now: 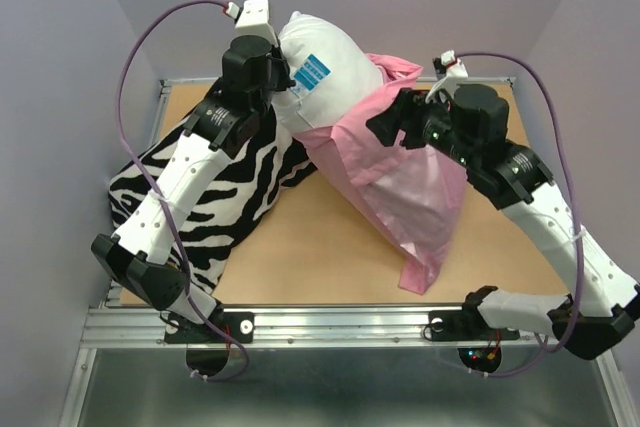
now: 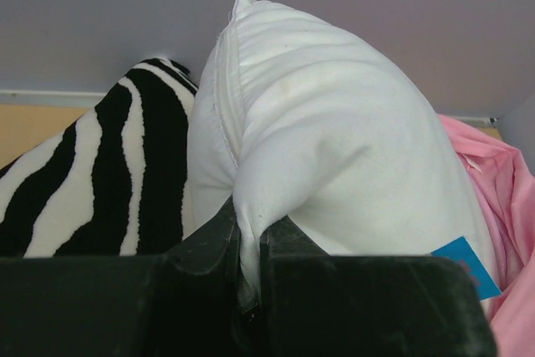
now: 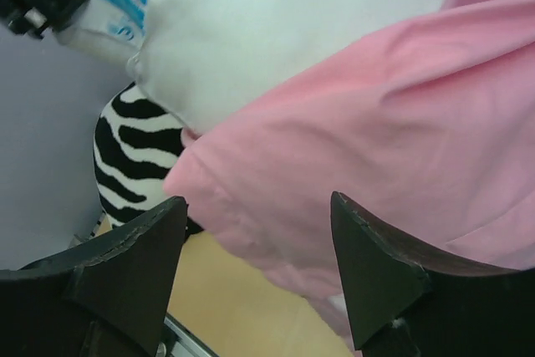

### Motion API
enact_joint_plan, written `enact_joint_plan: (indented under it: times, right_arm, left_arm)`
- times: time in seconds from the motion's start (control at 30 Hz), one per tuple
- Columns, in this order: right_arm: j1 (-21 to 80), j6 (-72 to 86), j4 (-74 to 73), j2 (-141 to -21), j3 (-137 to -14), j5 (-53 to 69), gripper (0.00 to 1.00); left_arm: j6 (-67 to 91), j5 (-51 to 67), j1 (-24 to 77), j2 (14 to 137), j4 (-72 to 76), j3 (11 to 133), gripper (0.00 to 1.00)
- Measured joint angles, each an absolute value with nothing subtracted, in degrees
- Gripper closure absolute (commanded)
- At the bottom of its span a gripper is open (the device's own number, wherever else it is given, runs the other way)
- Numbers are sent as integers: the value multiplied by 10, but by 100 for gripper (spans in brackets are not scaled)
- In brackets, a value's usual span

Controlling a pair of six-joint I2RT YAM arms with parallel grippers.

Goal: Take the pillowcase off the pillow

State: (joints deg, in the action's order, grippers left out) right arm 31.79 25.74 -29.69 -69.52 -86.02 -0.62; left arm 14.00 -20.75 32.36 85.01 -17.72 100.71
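The white pillow [image 1: 322,72] stands lifted at the back of the table, its blue-and-white tag [image 1: 311,72] showing. My left gripper [image 1: 276,75] is shut on a pinched fold of the pillow [image 2: 334,140] near its top end. The pink pillowcase [image 1: 400,187] covers the pillow's lower half and trails toward the front; its rolled-back matte edge [image 3: 276,181] crosses the pillow. My right gripper [image 1: 385,125] is open just in front of that edge, jaws wide apart with nothing between them, as the right wrist view [image 3: 259,206] shows.
A black-and-white zebra-striped pillow [image 1: 215,187] lies at the left under my left arm; it also shows in the left wrist view [image 2: 100,173]. The brown table [image 1: 300,247] has a metal rail along its front edge [image 1: 330,322]. Grey walls enclose the back and sides.
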Motion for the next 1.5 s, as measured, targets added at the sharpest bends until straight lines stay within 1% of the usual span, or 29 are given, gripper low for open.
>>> enact_joint_plan:
  times: [0.03, 0.1, 0.17, 0.27, 0.4, 0.53, 0.67, 0.87, 1.0, 1.03, 1.1, 1.13, 1.2, 1.23, 1.3, 1.37, 1.4, 1.43, 1.5]
  right_arm:
    - [331, 258, -295, -684, -850, -9, 26]
    - [396, 257, -289, -665, -825, -37, 26]
    - [467, 256, -288, -672, -809, -101, 26]
    - [548, 254, -291, -715, -805, -175, 26]
    - [635, 255, -302, -794, -804, -319, 26]
    - [665, 280, -348, -849, -804, -452, 28]
    - [681, 312, -392, -846, -797, -545, 28]
    - [688, 331, -415, -802, -756, -602, 26]
    - [687, 333, -420, -812, -748, -629, 25]
    - [687, 334, -420, -817, -746, -633, 27]
    - [687, 335, -420, -829, -745, -641, 31]
    - [687, 335, -420, -836, -745, -644, 42]
    - [687, 336, -420, -852, -745, -650, 55]
    - [687, 336, -421, -858, -745, -651, 63]
    - [686, 338, -421, -867, -745, -654, 69]
    - [686, 341, -421, -867, -738, -656, 82]
    - [685, 344, -420, -866, -732, -656, 94]
    - [685, 346, -420, -862, -725, -656, 99]
    - [683, 350, -420, -851, -707, -655, 99]
  left_arm:
    - [140, -207, 324, 853, -177, 1011, 100]
    - [143, -204, 324, 857, -178, 1015, 100]
    - [145, -200, 324, 861, -179, 1020, 100]
    - [147, -196, 324, 869, -180, 1029, 100]
    - [149, -190, 324, 873, -186, 1037, 100]
    - [148, -186, 324, 876, -196, 1047, 100]
    - [145, -185, 324, 877, -201, 1051, 100]
    - [143, -184, 324, 877, -204, 1051, 100]
    - [142, -178, 324, 884, -210, 1067, 100]
    - [142, -175, 324, 886, -211, 1070, 100]
    - [142, -173, 324, 888, -211, 1073, 100]
    - [142, -171, 324, 889, -211, 1075, 100]
    - [142, -170, 324, 891, -213, 1079, 100]
    - [142, -169, 324, 891, -213, 1079, 100]
    - [142, -167, 324, 892, -216, 1082, 100]
    - [142, -166, 324, 893, -222, 1088, 100]
    - [141, -165, 324, 894, -225, 1093, 100]
    - [141, -164, 324, 895, -227, 1096, 100]
    - [140, -161, 319, 901, -234, 1109, 100]
